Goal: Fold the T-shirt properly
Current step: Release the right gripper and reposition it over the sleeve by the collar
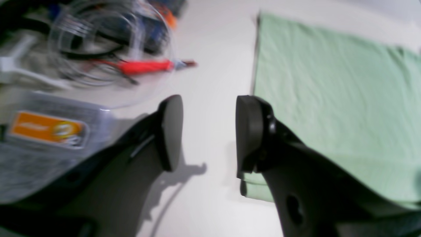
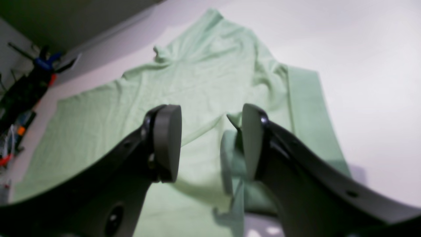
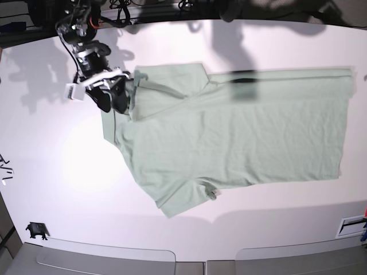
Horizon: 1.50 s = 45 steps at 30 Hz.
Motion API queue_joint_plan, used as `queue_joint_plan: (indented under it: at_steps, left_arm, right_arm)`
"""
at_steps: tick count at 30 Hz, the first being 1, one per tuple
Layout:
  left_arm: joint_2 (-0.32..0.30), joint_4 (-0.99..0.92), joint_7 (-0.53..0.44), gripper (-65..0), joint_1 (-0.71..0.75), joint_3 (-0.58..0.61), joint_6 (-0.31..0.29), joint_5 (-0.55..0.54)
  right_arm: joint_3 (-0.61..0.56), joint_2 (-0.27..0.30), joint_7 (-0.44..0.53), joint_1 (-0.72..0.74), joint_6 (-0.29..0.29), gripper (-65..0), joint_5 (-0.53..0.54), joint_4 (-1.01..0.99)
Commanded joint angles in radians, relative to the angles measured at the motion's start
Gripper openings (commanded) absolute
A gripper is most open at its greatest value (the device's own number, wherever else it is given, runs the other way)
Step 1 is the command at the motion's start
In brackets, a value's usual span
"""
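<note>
Pale mint fabric, the T-shirt point(image 3: 229, 132), lies spread on the white table point(image 3: 57, 166), with one side already turned over itself near the collar. Your right tool point(image 2: 210, 141) hangs just above that turned-over part, pads apart and holding nothing; the folded sleeve edge sits directly beneath and between them. Your left tool point(image 1: 209, 131) is also spread wide and empty, hovering over bare table with the shirt's straight edge just beside its right pad.

To do this step well, I'd judge you should check that the fold lies flat before moving on (the cloth under the right tool looks bunched). For the next grasp, take the hem corners with both tools at matching points, pinching both layers, so the fold comes over square.

Both wrist views are blurred, so seams and the small dark mark cannot be made out. The left tool does not show in the base view. The clutter point(image 1: 108, 49) beyond the left tool, cables and something red, is too smeared to name.
</note>
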Motion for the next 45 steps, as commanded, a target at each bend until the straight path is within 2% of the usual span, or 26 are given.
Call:
queue_joint_plan:
  at_steps: [1, 4, 10, 15, 21, 27, 29, 34, 37, 45]
  left_arm:
    - [-0.032, 0.018, -0.022, -40.7, 0.010, -0.032, -0.003, -0.041]
    - [-0.038, 0.018, -0.023, -40.7, 0.041, -0.075, -0.003, -0.056]
    - [-0.037, 0.017, -0.023, -40.7, 0.089, -0.079, -0.003, -0.059]
    - [-0.037, 0.017, -0.027, -40.7, 0.089, -0.079, -0.003, -0.068]
    - [-0.037, 0.017, -0.026, -40.7, 0.089, -0.079, -0.003, -0.069]
    - [-0.037, 0.017, -0.026, -40.7, 0.089, -0.079, -0.003, -0.066]
    - [-0.037, 0.017, -0.026, -40.7, 0.089, -0.079, -0.003, -0.066]
    - [-0.037, 0.017, -0.026, -40.7, 0.089, -0.079, -0.003, -0.066]
    - [-0.037, 0.017, -0.026, -40.7, 0.089, -0.079, -0.003, -0.066]
    - [-0.037, 0.017, -0.027, -40.7, 0.089, -0.079, -0.003, -0.066]
  right_arm:
    - [0.015, 0.005, 0.011, -0.024, 0.020, -37.4, 0.043, 0.036]
    - [0.039, 0.005, -0.008, -0.097, 0.020, -37.4, 0.114, 0.050]
    - [0.031, -0.014, -0.016, -0.194, 0.005, -37.5, 0.117, 0.036]
    - [-0.010, -0.018, 0.011, -0.158, -0.034, -37.5, 0.069, -0.074]
    - [-0.091, -0.018, 0.010, -0.081, -0.034, -37.5, 0.067, -0.240]
    - [-0.175, -0.021, 0.017, -0.068, -0.034, -37.7, 0.040, -0.261]
    - [-0.187, -0.021, 0.017, -0.068, -0.034, -40.5, 0.037, -0.261]
    - [-0.190, -0.021, 0.018, -0.068, -0.034, -58.0, 0.038, -0.261]
    - [-0.190, -0.021, 0.018, -0.068, -0.033, -64.3, 0.044, -0.261]
    - [-0.190, -0.021, 0.018, -0.052, -0.019, -65.0, 0.057, -0.261]
